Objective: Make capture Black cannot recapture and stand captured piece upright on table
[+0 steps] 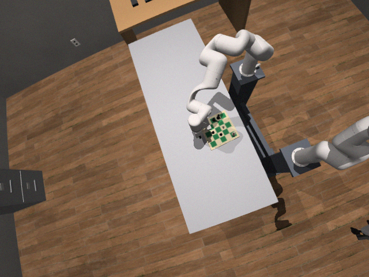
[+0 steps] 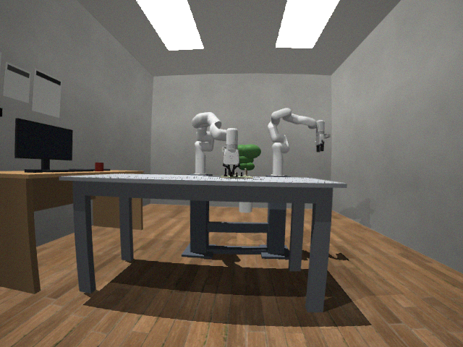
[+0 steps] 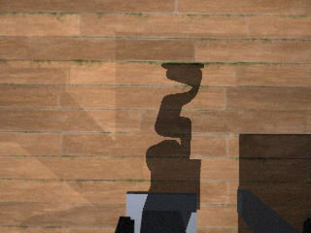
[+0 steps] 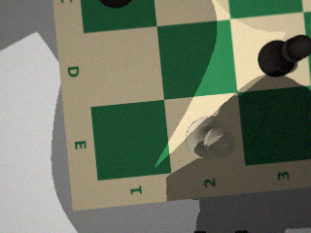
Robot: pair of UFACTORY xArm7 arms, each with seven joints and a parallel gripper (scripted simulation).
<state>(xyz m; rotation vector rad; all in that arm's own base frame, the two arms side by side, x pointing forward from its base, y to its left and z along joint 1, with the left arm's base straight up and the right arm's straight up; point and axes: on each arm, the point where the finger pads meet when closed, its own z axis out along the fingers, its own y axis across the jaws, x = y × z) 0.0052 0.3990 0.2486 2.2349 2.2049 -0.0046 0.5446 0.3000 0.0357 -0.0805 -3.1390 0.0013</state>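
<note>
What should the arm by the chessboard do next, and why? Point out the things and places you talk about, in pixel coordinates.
Probably ease straight down a little, keeping its fingers together. The right gripper (image 1: 199, 137) (image 2: 231, 174) (image 4: 220, 232) appears low above the table (image 1: 179, 193) (image 2: 112, 178) (image 4: 24, 112), beside the board (image 1: 225, 142) (image 2: 243, 176) (image 4: 83, 194). I can't tell whether a piece is pinched there; opening now might drop one.

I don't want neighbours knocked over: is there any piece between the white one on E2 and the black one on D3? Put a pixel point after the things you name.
Nothing visible: the white piece (image 4: 211, 138) and black piece (image 1: 213, 131) (image 4: 277, 59) stand on squares meeting at a corner.
</note>
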